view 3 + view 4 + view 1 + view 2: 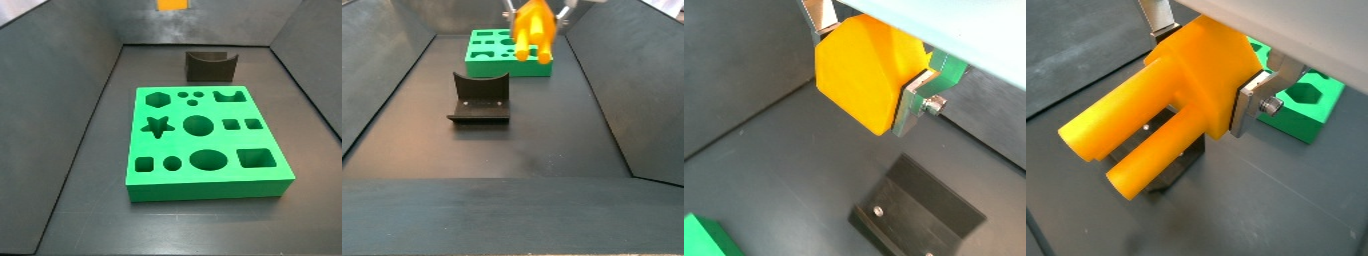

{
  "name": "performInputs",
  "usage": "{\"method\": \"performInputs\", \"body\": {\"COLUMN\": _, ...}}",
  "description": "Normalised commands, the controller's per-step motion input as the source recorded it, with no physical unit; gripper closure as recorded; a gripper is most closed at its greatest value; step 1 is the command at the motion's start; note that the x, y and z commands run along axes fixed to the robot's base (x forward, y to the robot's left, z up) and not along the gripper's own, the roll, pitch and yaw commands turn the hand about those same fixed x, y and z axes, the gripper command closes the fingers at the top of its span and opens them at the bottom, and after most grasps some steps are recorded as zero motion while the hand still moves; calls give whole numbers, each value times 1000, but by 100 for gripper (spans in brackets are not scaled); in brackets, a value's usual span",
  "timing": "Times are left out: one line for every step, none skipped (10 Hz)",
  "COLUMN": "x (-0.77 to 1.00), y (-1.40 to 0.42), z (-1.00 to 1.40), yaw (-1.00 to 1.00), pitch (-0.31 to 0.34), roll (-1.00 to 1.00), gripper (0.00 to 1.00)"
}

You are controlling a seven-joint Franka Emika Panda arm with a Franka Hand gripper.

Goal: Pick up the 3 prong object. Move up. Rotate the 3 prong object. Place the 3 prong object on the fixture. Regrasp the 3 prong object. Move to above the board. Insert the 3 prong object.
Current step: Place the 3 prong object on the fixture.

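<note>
The gripper is shut on the 3 prong object, an orange-yellow block, and holds it high above the floor. The block sits between the silver fingers in both wrist views, and its long prongs stick out from the jaws. In a side view the object hangs prongs down, above and behind the fixture. The dark fixture stands on the floor beside the green board. In a side view only an orange patch shows at the top edge, beyond the fixture and the board.
Sloping dark walls enclose the dark floor on all sides. The fixture lies below the gripper in a wrist view, and a corner of the board shows beyond the fingers.
</note>
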Motion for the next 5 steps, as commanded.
{"method": "performInputs", "body": {"x": 1000, "y": -102, "z": -63, "yaw": 25, "pitch": 11, "roll": -47, "gripper": 100}}
{"method": "performInputs", "body": {"x": 928, "y": -77, "z": -53, "yaw": 23, "pitch": 17, "roll": -46, "gripper": 100}}
{"method": "performInputs", "body": {"x": 729, "y": -28, "z": -33, "yaw": 21, "pitch": 38, "roll": -44, "gripper": 100}}
{"method": "performInputs", "body": {"x": 616, "y": -11, "z": -21, "yaw": 22, "pitch": 51, "roll": -43, "gripper": 100}}
{"method": "performInputs", "body": {"x": 505, "y": -9, "z": -15, "yaw": 24, "pitch": 67, "roll": -44, "gripper": 100}}
